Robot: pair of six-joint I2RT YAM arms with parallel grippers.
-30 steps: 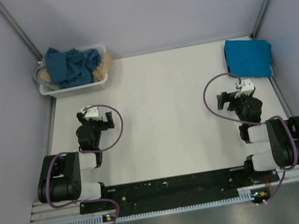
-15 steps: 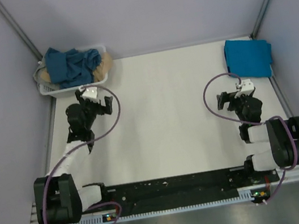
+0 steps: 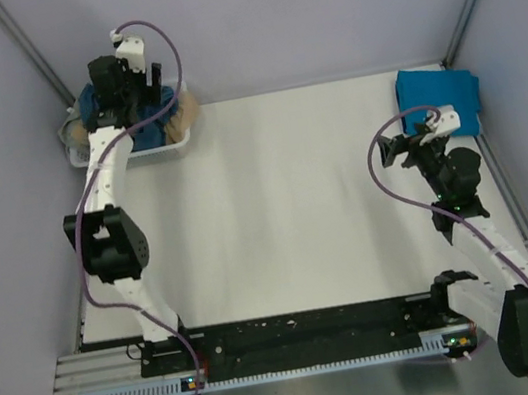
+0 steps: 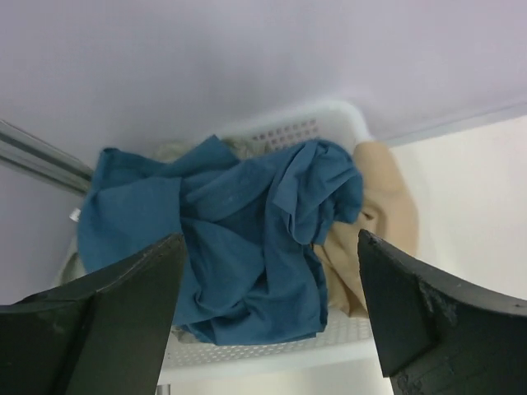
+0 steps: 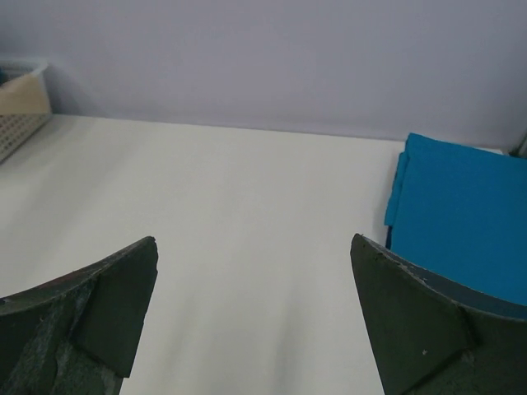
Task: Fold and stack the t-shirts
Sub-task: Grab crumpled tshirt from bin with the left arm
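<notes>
Left end effector, fingers apart, hovers over the dark blue shirt bunched in the basket, upper left of top view. Risk: a deep pinch also takes the tan shirt beside it, or a finger snags the basket wall and drags it. Shirt shows no clear heading; heap probably runs left-right. Right end effector, apart, empty, near folded cyan shirt.
</notes>
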